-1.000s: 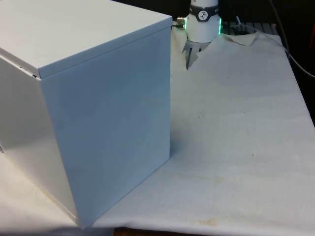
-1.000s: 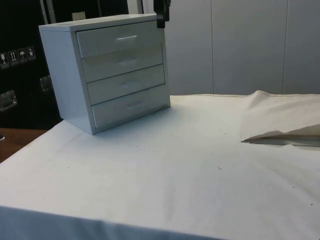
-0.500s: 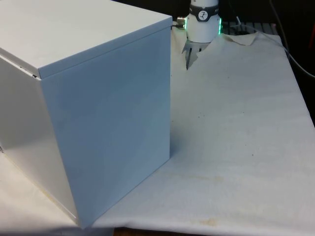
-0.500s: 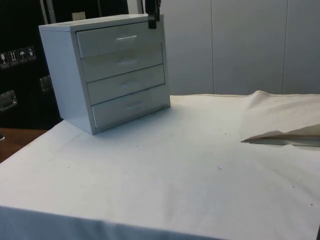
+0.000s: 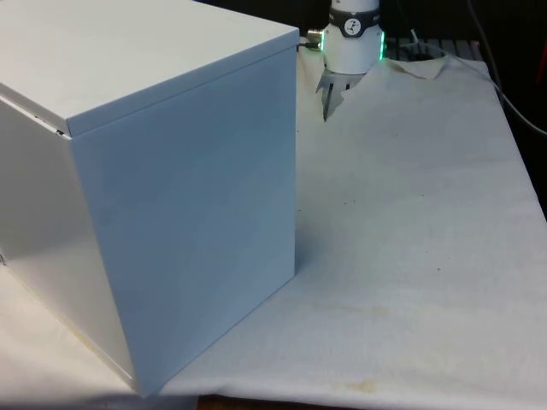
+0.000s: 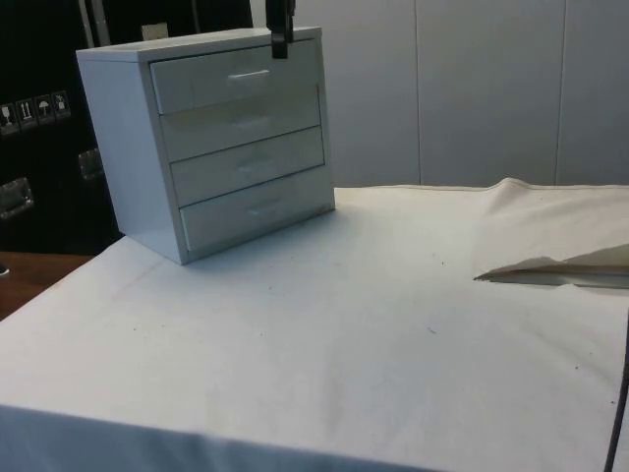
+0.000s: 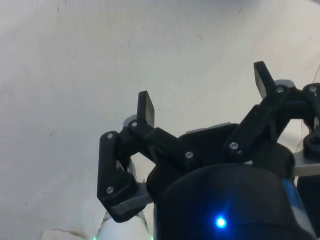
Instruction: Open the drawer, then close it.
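Sliding further along the top edge of the chest of drawers (image 6: 221, 138) in the side view, the gripper (image 7: 202, 92) hangs above the closed top drawer (image 6: 236, 77), fingers spread apart, holding nothing.

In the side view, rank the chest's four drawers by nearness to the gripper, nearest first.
Gripper hangs at the chest's top front edge.
1. Top drawer, just beside the fingers.
2. Second drawer, directly below.
3. Third drawer, lower.
4. Bottom drawer, by the cloth.
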